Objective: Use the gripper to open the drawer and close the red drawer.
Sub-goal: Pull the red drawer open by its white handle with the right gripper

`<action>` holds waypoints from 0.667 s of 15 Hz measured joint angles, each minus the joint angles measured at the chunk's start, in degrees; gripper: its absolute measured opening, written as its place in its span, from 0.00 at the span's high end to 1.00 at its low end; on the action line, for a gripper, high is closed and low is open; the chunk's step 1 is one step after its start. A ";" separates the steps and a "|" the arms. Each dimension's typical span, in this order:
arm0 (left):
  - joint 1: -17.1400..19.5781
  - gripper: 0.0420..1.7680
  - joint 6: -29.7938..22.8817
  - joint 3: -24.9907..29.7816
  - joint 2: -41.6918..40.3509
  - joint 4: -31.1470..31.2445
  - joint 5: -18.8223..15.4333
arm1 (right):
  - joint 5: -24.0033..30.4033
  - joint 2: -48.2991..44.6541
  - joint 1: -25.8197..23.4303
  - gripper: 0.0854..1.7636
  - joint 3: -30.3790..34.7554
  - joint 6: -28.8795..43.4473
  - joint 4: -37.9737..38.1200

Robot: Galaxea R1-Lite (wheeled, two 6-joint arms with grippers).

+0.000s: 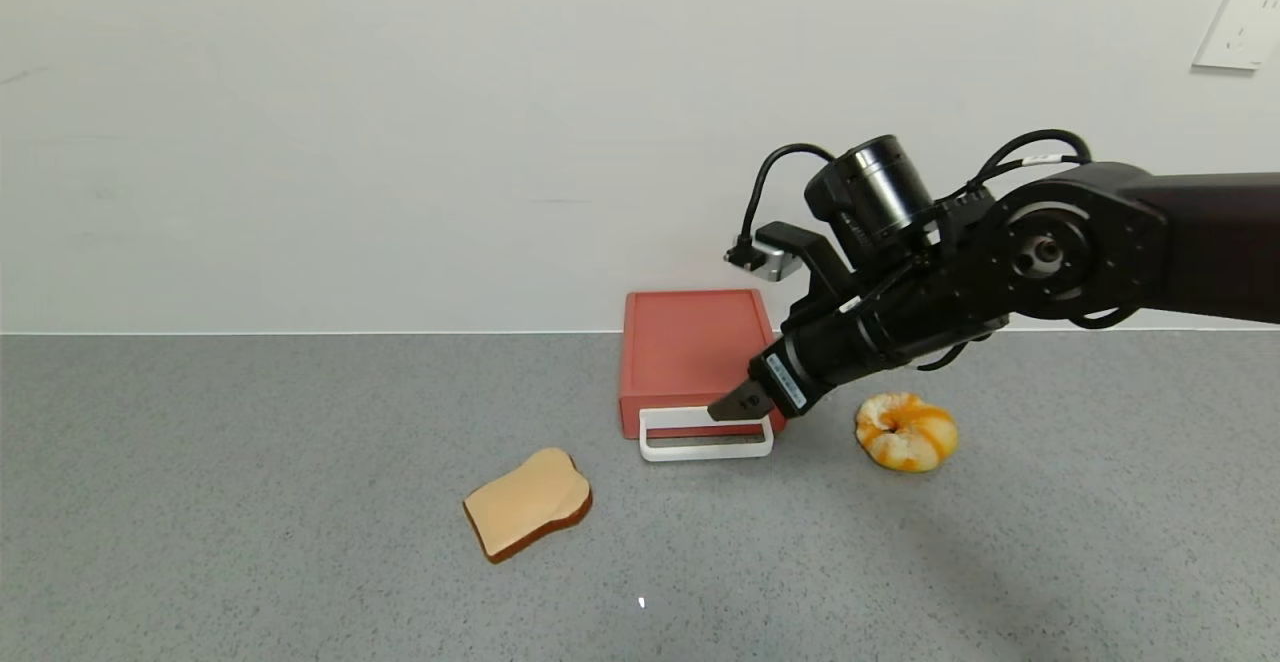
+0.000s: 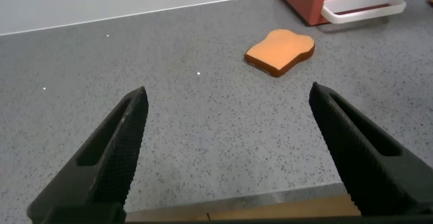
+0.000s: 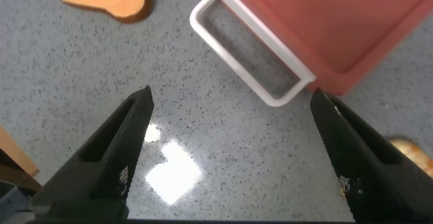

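The right claw, spread wide, hovers above the red drawer's white handle; descending off-line, it might shove the box instead of hooking, though depth seems uncertain.

The left claw idles wide over the surface.

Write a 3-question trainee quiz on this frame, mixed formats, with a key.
1. True or false: the right gripper has its fingers closed around the white handle of the red drawer.
2. Multiple choice: what lies on the table on the robot's right of the drawer? A) bread slice B) orange-and-white pastry C) nothing
3. Fill in: the left gripper is parked over bare table with its fingers ____.

Key
1. False. It hovers just above the handle's right end, fingers spread, gripping nothing.
2. B, the pastry. The bread slice lies on the robot's left, nearer the robot.
3. open
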 joint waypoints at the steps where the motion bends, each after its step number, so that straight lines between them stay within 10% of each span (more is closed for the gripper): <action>1: 0.00 0.03 0.00 0.00 0.00 0.00 0.00 | 0.00 1.44 0.90 0.03 -0.60 -0.69 0.20; 10: 0.00 0.03 0.11 0.00 0.00 0.00 0.00 | 1.90 12.58 6.03 0.03 -9.70 -0.41 1.85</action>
